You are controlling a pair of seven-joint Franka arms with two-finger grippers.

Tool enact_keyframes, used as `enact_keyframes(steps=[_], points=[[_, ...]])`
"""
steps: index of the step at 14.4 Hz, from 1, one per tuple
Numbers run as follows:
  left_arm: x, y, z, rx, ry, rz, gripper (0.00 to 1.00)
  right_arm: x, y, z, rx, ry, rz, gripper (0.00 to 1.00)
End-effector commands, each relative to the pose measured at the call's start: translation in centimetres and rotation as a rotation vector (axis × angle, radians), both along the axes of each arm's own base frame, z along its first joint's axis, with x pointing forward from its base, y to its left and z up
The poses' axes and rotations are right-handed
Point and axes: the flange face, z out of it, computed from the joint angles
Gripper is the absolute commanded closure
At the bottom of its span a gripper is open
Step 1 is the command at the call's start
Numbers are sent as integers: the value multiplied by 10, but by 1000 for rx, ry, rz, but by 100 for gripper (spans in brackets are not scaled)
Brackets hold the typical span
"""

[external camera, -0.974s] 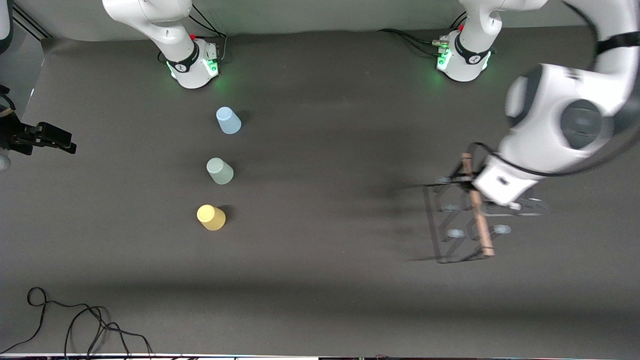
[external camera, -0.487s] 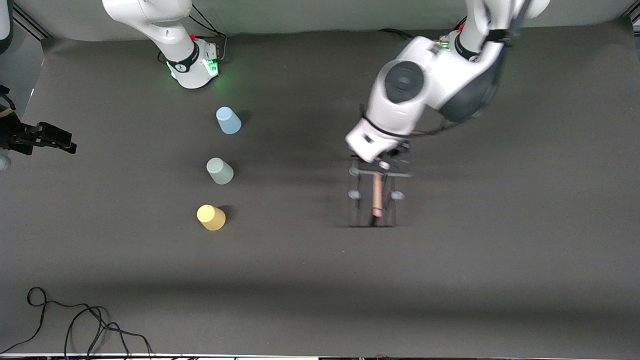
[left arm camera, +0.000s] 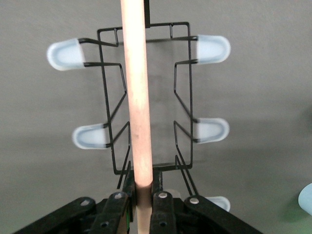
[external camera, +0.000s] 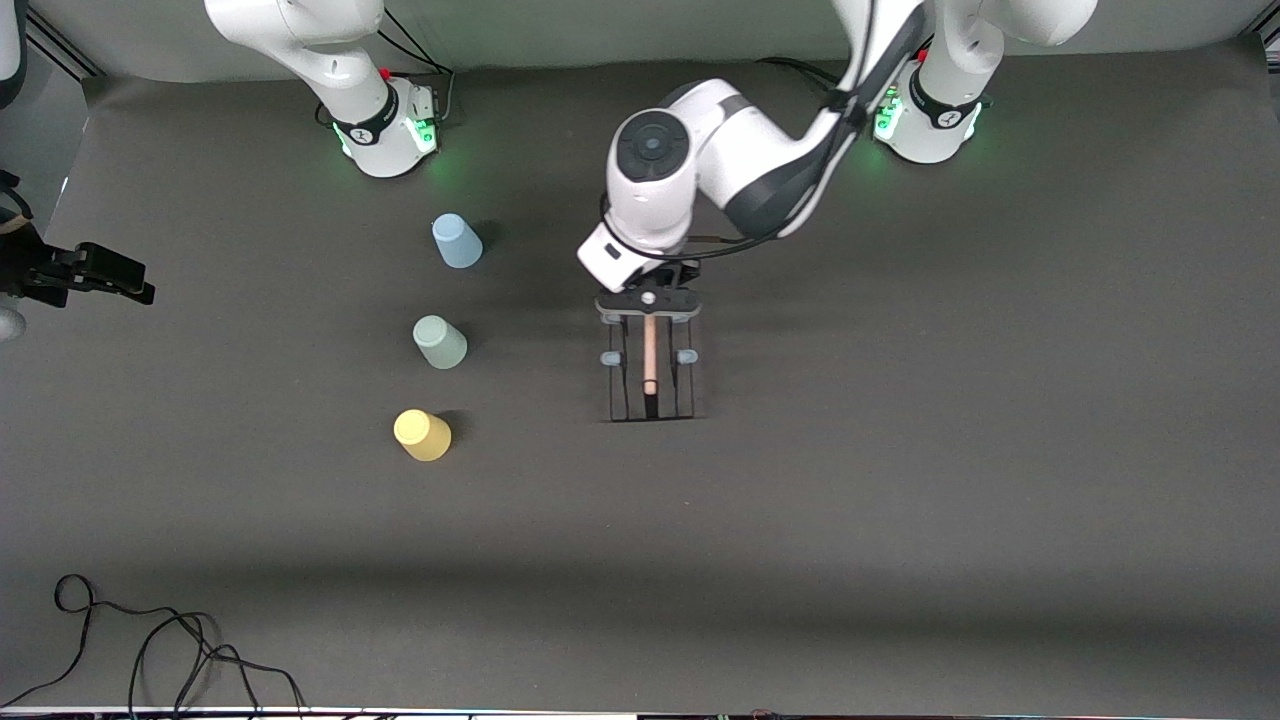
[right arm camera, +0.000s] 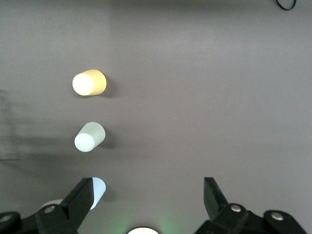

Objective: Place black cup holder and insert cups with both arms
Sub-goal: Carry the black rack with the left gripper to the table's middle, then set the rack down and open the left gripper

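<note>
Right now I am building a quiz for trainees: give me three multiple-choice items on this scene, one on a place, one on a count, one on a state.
1. Which cup lies nearest the front camera?
A. light blue cup
B. grey-green cup
C. yellow cup

2. How many cups stand on the table?
A. two
B. three
C. four

3. What is the left end effector doing?
A. gripping the rack's wooden handle
B. hanging open over bare table
C. holding a cup

Key: 1 C, the yellow cup shows lowest, below the grey-green cup and light blue cup. 2 B, those three. 3 A, the left end effector is shut on the wooden handle of the black cup holder.
</note>
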Motion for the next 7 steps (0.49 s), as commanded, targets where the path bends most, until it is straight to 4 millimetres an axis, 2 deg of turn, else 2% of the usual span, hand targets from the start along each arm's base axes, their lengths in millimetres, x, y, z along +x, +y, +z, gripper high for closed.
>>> enact_keyframes(steps=[1, 3, 4, 5, 7], points=[[0, -11, 4, -16, -12, 23, 100, -3, 1, 1, 20, 8, -2, 0], [-3, -13, -6, -4, -3, 14, 100, -4, 1, -1, 20, 12, -3, 0], [-4, -16, -12, 0, -5, 10, 52, -4, 2, -2, 20, 12, -5, 0], [-15, -25, -18, -1, -8, -8, 45, -4, 3, -2, 20, 12, -14, 0], [-9, -20, -15, -3, -11, 2, 25, -6, 5, -1, 21, 11, -26, 0]])
